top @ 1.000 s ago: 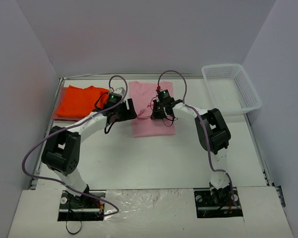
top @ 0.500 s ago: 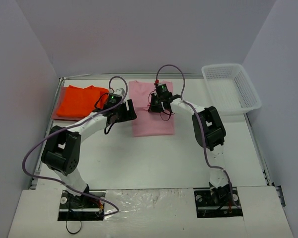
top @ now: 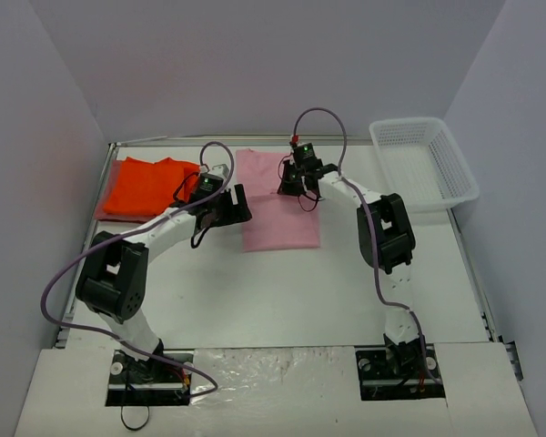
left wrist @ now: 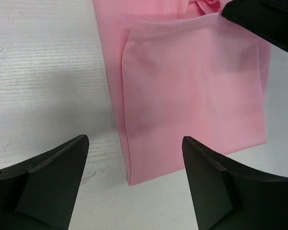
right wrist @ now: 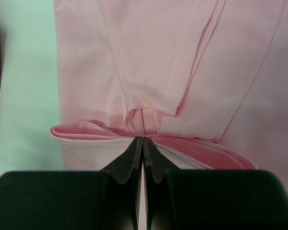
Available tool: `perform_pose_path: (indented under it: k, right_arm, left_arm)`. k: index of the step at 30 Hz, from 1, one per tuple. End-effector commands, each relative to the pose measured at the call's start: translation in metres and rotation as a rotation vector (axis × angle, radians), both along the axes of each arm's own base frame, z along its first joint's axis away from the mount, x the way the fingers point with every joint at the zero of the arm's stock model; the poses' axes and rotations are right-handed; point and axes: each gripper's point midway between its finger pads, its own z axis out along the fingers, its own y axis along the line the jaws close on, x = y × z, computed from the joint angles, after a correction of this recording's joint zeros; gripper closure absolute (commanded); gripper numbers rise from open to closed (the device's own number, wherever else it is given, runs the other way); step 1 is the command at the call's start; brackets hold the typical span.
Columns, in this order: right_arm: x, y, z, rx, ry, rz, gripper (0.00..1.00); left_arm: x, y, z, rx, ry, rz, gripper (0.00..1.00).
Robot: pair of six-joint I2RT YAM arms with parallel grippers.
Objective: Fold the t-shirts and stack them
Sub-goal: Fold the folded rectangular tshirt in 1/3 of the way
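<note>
The light pink t-shirt lies on the table's back middle, partly folded. My right gripper is over its far half, shut on a raised fold of the pink cloth; its fingertips are pressed together there. My left gripper is open and empty, low at the shirt's left edge; in the left wrist view it straddles the near corner of the pink shirt. The bright orange t-shirt lies folded at the back left, with a dull pinkish-red edge showing under it.
A white plastic mesh basket stands at the back right corner. The table's raised rim runs along the left and back. The right gripper's black body shows at the top right of the left wrist view.
My right gripper has moved toward the back of the table with the pink cloth in it, drawing the fold farther back. The left arm has not moved.
</note>
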Motion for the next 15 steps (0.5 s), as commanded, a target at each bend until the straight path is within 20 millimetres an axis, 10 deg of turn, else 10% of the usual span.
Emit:
perform_pose_path:
  k: [1,6,15]
  right_arm:
    - [-0.007,-0.005,0.017,-0.016,-0.011,0.011,1.00]
    - [-0.038,-0.026,0.025,-0.048,0.001,-0.008,0.74]
    - [-0.099,-0.072,0.042,-0.107,-0.013,-0.072,0.58]
  left_arm:
    - [-0.005,-0.006,0.026,-0.045,-0.052,-0.014,0.22]
    - [-0.024,-0.010,0.020,-0.099,-0.011,-0.018,0.23]
    - [-0.062,-0.004,-0.002,-0.127,0.021,-0.012,0.23]
